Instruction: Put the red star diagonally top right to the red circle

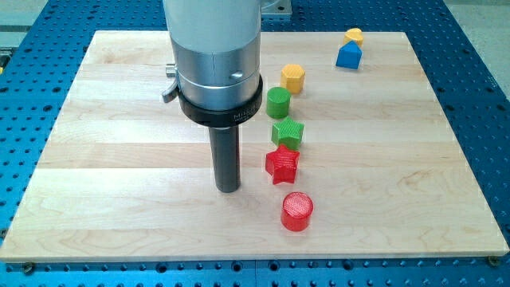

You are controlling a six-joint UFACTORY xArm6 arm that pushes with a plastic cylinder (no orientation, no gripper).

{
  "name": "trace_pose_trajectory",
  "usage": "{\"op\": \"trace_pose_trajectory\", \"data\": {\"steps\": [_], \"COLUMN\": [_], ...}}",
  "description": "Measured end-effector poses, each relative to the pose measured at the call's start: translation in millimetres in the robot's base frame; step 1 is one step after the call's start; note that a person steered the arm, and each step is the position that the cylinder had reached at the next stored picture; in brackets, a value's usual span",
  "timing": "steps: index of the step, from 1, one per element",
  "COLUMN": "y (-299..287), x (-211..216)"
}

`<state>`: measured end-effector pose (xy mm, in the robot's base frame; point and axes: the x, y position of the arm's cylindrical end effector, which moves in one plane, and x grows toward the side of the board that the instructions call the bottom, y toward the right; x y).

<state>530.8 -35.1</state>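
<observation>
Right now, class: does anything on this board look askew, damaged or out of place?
Nothing stands out. The red star sits upright just above the red circle, and my tip rests left of the star, touching nothing.

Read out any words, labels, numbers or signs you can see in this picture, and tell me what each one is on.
Black collar around the arm's grey cylinder: faint pale lettering at its lower front edge, too small and blurred to read.
Blocks, for example the red star and red circle: no text.
Wooden board: no text or marks.
My tip: no text; it sits to the view's left of the red star.
</observation>
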Motion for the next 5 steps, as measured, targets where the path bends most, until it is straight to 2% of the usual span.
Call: {"op": "trace_pose_trajectory", "data": {"steps": [2,4,5], "y": [-29.2,49.7,67.7], "x": [11.1,-3.0,-38.1]}}
